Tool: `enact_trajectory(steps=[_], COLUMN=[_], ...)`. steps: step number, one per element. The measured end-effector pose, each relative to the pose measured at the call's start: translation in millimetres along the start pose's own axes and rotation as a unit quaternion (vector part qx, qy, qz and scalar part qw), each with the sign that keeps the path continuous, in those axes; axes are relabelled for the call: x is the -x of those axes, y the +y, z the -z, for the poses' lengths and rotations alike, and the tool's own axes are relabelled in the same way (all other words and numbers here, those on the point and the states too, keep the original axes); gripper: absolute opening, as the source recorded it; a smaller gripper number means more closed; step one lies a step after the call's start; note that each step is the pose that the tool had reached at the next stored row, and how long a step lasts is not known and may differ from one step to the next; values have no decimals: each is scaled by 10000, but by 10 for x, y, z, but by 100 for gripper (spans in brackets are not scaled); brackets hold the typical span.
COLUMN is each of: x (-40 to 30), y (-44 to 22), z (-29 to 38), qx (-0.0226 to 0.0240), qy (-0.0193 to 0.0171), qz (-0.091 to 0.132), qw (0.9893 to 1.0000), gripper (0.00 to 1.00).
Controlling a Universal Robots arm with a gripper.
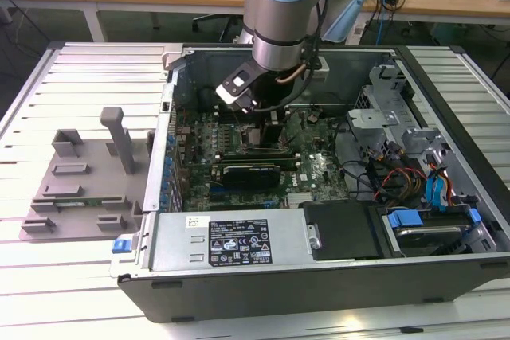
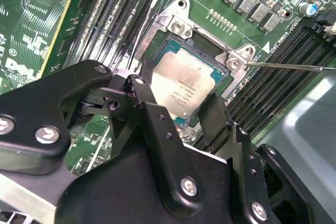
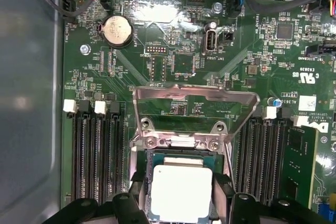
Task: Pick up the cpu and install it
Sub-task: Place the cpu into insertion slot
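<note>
In the exterior view the gripper (image 1: 269,129) is low inside the open computer case (image 1: 319,276). In the second wrist view the cpu (image 2: 184,85), flat and square with a dull silver top and a thin green border, lies at the open socket (image 2: 202,48), and the jaws stand open on either side of it. In the first wrist view its top looks pale, almost white.

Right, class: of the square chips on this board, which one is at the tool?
The cpu: the large silvery-grey one lying between the tool's open jaws at the socket; the other chips are small, black and farther off.
</note>
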State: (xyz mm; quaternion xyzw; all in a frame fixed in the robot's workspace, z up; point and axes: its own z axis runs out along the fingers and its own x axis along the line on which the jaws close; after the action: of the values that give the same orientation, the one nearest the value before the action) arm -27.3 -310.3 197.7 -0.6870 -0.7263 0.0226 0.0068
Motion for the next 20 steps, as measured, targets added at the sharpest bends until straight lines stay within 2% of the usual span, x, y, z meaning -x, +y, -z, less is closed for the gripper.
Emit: enact_trajectory(steps=[4, 7, 10, 16, 17, 19, 20], x=[-4, -1, 1, 5, 6, 8, 9], y=[-1, -7, -9, -18, -20, -26, -27], z=[13, 136, 199, 407, 441, 569, 612], qx=[0, 1, 2, 2, 2, 1, 0], qy=[-2, -17, -25, -34, -36, -49, -54], qz=[15, 15, 15, 14, 14, 13, 13], qw=[10000, 10000, 10000, 10000, 10000, 10000, 10000], gripper=[62, 62, 60, 24, 24, 11, 11])
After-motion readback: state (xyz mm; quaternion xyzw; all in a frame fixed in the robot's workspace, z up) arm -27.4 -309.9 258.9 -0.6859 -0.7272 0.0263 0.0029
